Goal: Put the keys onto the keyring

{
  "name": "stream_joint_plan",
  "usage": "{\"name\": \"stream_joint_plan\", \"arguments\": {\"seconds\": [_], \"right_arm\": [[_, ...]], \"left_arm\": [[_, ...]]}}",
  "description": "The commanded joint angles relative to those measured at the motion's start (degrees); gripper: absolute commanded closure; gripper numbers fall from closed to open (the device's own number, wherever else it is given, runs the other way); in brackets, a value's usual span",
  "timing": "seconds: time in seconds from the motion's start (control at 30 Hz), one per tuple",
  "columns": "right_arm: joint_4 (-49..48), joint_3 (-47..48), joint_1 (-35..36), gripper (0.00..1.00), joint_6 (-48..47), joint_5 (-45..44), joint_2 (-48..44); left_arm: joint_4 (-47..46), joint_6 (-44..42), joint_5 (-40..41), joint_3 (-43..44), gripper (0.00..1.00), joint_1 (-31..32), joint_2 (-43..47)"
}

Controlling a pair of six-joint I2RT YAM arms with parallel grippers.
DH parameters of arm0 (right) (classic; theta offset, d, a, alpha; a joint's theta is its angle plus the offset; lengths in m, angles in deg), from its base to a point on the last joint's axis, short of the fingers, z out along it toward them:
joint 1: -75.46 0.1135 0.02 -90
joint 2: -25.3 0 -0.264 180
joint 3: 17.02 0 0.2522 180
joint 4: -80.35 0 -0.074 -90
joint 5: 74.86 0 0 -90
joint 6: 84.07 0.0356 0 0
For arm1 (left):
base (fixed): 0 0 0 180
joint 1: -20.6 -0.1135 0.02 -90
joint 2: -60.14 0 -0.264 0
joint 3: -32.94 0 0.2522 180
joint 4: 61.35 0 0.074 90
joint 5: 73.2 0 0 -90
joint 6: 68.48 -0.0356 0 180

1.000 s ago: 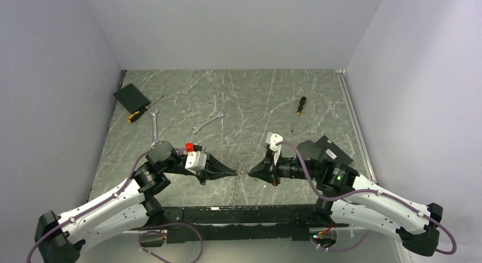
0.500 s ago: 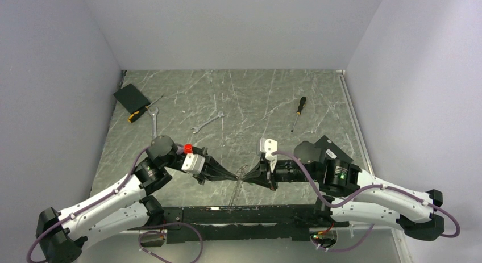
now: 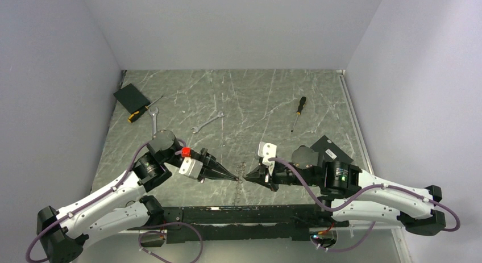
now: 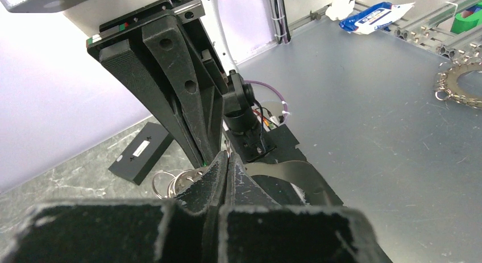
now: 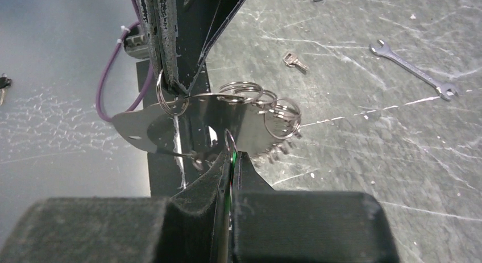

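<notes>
My left gripper (image 5: 170,91) clamped the keyring (image 5: 193,124), my right gripper (image 5: 230,158) a thin metal ring beside it; no key seemed threaded yet.

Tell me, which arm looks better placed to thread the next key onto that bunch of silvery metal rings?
Probably the right: the right gripper pinches a thin metal ring just under the silvery metal rings, while the left gripper clamps one ring, steadying them.
</notes>
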Motion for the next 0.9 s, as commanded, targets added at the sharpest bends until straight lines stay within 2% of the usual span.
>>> {"name": "stream_joint_plan", "arguments": {"seconds": [0.0,0.63,0.87], "right_arm": [[-0.1,3.2,1.1,1.0,-1.2,-3.0,-0.2],[0.2,6.9,7.1,1.0,-2.0,-8.8,2.1],[0.1,7.5,8.5,1.0,-2.1,-10.6,2.2]], "left_arm": [[-4.7,-2.0,-0.3,0.4,1.0,0.0,-0.3],[-10.1,0.6,4.6,-2.4,1.0,0.1,0.9],[-9.5,0.6,6.4,-3.0,1.0,0.0,1.4]]}}
